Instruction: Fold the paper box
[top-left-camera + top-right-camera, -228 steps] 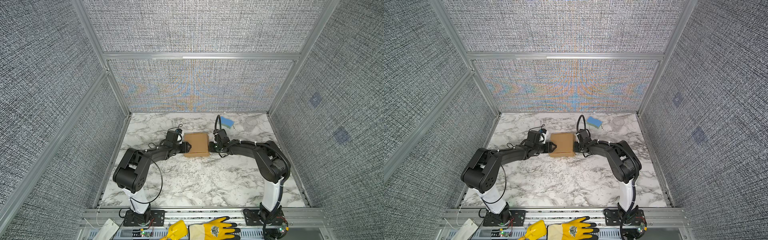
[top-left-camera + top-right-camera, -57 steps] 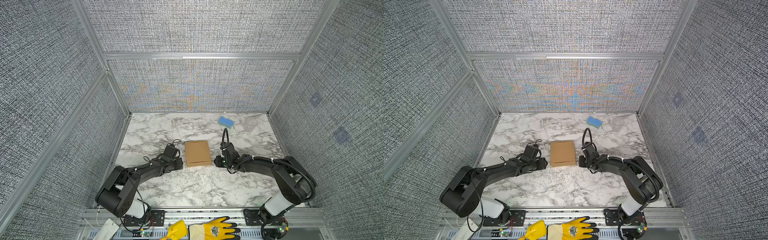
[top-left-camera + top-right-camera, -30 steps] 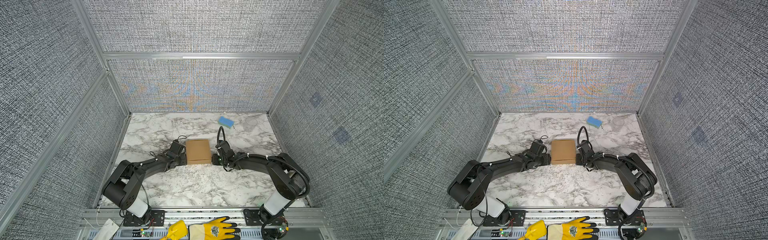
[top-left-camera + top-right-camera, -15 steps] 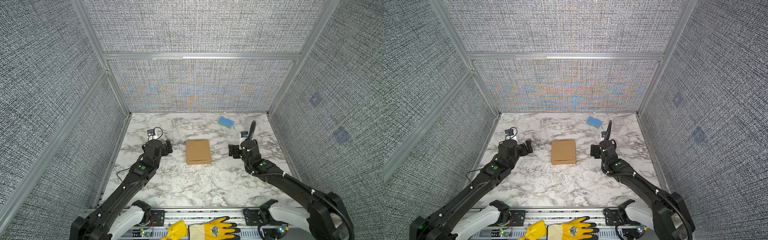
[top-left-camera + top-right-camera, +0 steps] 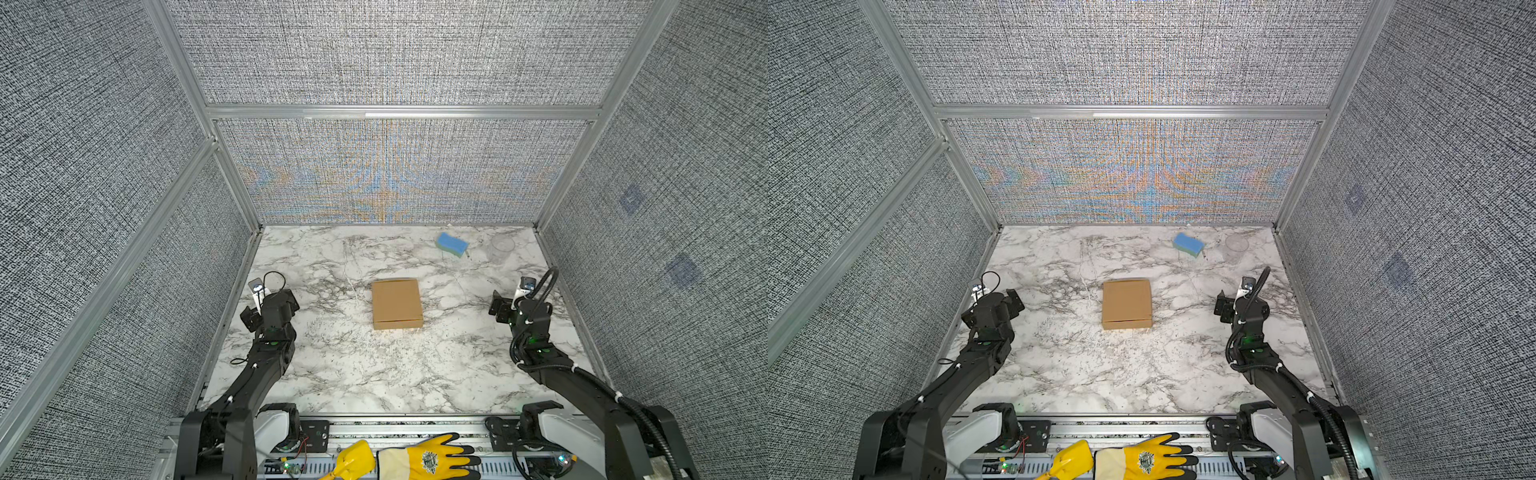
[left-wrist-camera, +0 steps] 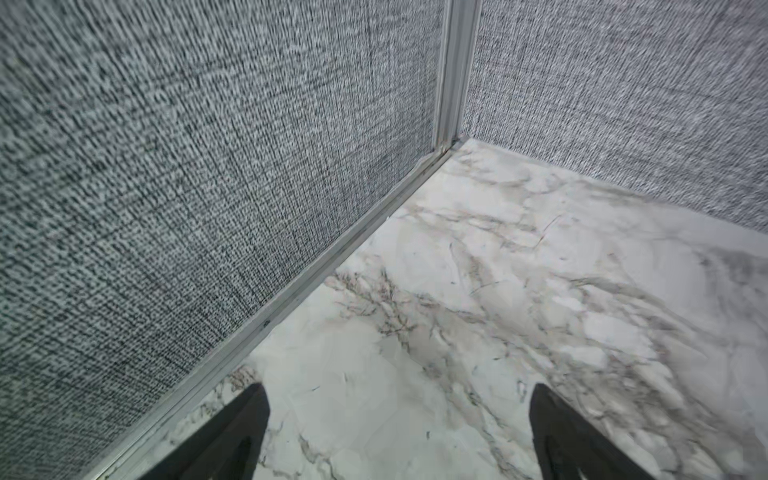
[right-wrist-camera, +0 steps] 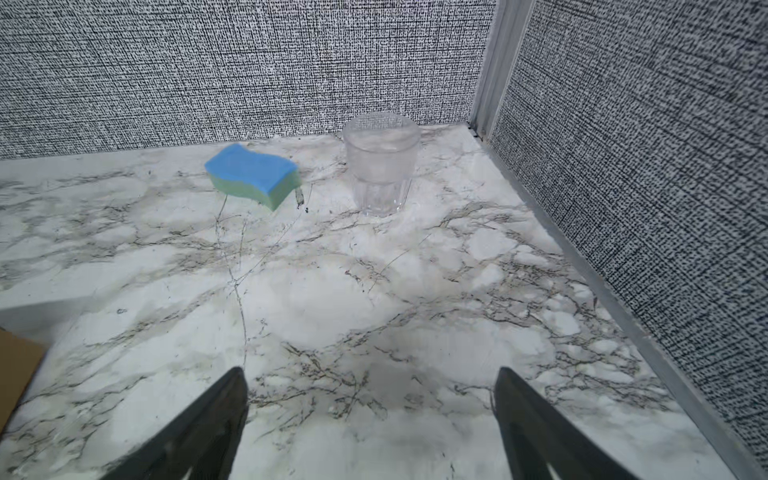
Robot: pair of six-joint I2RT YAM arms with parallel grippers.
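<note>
A: How many boxes on the counter (image 5: 353,374)?
B: One paper box (image 5: 397,303).
A: Sponges?
B: One blue sponge (image 5: 451,244), far right. One clear cup (image 7: 381,164) just beside it.
A: End effectors?
B: Two: the left end effector (image 6: 397,388) and the right end effector (image 7: 370,372).
A: Gloves?
B: One yellow glove (image 5: 428,459), near edge.

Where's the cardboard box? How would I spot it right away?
Look at the white marble table. Right in its middle sits the paper box, closed up. It is the only plain brown thing there; the blue sponge and the clear cup stand far back by the wall.
</note>
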